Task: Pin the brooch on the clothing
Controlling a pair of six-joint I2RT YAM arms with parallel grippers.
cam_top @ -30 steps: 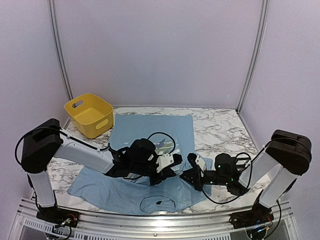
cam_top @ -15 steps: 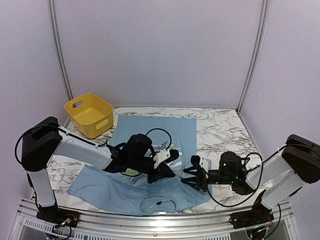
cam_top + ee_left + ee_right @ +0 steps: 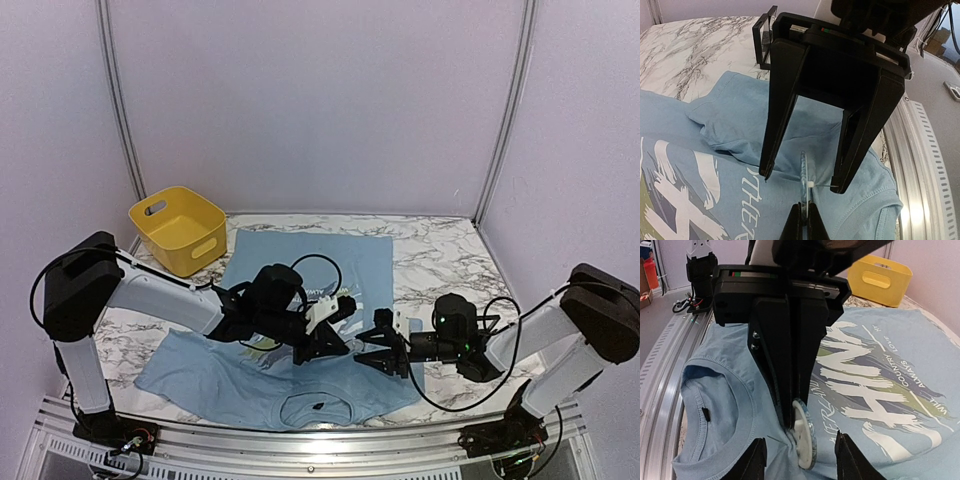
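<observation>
Top external view: one marble table (image 3: 440,250) inside lilac walls (image 3: 320,100), with one yellow basket (image 3: 178,228) at ten o'clock and one light blue T-shirt (image 3: 300,258) spread at centre. One brooch (image 3: 804,440) touches the shirt at six o'clock of the print. My two arms reach low toward each other. My left gripper (image 3: 802,210) is clamped on the brooch, and my right gripper (image 3: 372,350) gapes wide, a finger on either side of it.

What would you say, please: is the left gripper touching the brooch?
Touching. The right wrist view shows the left gripper closed on the upper edge of the round brooch, with no gap between them.
</observation>
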